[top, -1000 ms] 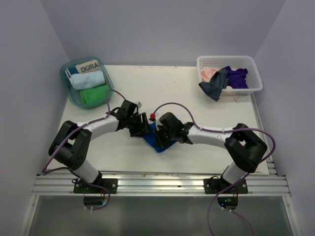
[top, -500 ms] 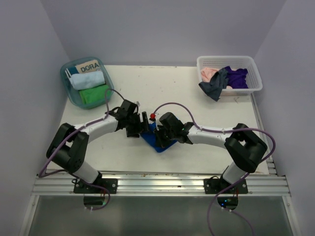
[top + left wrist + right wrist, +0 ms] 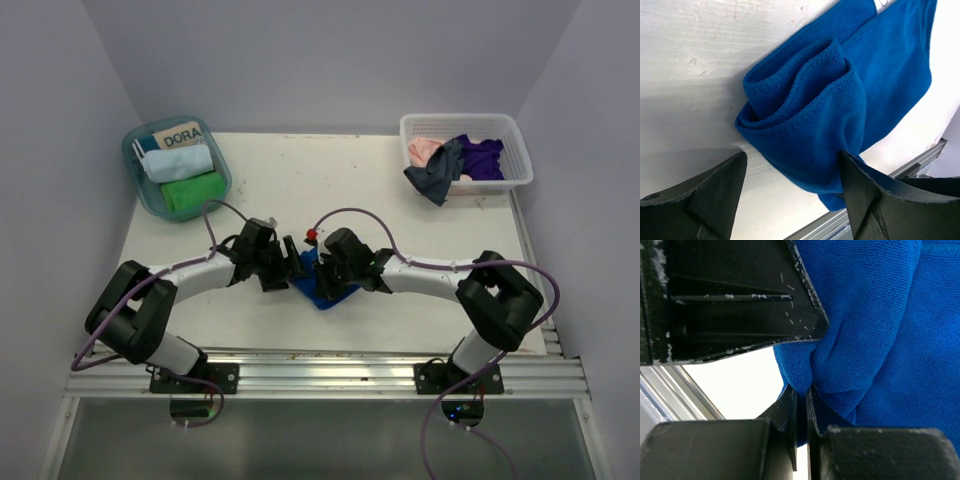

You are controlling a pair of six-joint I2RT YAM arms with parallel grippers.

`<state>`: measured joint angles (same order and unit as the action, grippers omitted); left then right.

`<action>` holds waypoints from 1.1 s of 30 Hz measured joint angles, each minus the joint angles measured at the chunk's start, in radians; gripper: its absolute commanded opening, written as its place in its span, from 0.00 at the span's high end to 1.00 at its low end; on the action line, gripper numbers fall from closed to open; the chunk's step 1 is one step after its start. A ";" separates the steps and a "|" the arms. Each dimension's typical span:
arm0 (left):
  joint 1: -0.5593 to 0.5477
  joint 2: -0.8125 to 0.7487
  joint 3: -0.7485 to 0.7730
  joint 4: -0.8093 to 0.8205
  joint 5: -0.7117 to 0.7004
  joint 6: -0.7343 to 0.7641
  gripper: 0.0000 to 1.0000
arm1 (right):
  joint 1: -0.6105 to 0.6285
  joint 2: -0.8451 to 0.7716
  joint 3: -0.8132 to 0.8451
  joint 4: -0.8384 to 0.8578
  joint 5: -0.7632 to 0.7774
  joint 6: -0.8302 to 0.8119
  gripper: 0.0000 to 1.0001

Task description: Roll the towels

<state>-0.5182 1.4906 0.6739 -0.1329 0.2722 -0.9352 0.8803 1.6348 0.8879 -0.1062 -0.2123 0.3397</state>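
The right gripper (image 3: 801,390) pinches the royal blue towel (image 3: 840,125) so it cannot slip, I think, while the left gripper (image 3: 792,157) sits wide open by its curled end.

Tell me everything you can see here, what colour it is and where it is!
table: one, white, under everything.
royal blue towel: one, partly rolled, middle of the table near the front edge.
teal tub: one, far left corner.
light blue towel: one, rolled, in the tub.
green towel: one, in the tub, next to the light blue one.
card: one, tan, reads DORA, at the back of the tub.
white basket: one, far right corner.
pink towel: one, in the basket, left side.
grey towel: one, hanging over the basket's front rim.
purple towel: one, in the basket, right side.
left gripper: one, black, open, at the royal blue towel's rolled end.
right gripper: one, black, pinching a fold of the royal blue towel.
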 measured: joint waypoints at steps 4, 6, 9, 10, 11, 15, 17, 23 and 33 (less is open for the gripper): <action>-0.002 0.005 -0.011 0.044 -0.002 -0.025 0.22 | -0.001 0.000 -0.005 0.006 0.000 0.001 1.00; -0.002 0.009 -0.018 0.076 -0.004 -0.039 0.24 | -0.001 -0.002 -0.005 0.006 0.000 0.001 1.00; -0.002 0.028 -0.021 0.116 -0.012 -0.055 0.38 | -0.002 -0.007 -0.007 0.006 0.000 0.001 1.00; -0.002 0.035 -0.021 0.124 -0.014 -0.061 0.43 | -0.002 -0.008 -0.007 0.006 0.001 0.001 1.00; -0.002 0.041 -0.021 0.127 -0.017 -0.068 0.52 | -0.002 -0.010 -0.007 0.005 0.001 0.001 1.00; -0.002 0.057 -0.022 0.126 -0.030 -0.081 0.81 | -0.002 -0.021 -0.007 0.001 0.011 -0.001 1.00; -0.004 0.057 -0.017 0.116 -0.031 -0.081 0.92 | -0.003 -0.022 -0.006 -0.003 0.015 -0.003 0.80; -0.009 0.072 0.026 0.052 -0.034 -0.076 1.00 | 0.005 -0.053 0.032 -0.077 0.055 -0.019 0.35; -0.008 0.082 0.062 -0.026 -0.033 -0.077 1.00 | 0.156 -0.072 0.143 -0.151 0.290 -0.093 0.32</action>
<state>-0.5266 1.5730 0.7361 -0.1589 0.2390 -1.0126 1.0363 1.5623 1.0306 -0.2577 0.0780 0.2462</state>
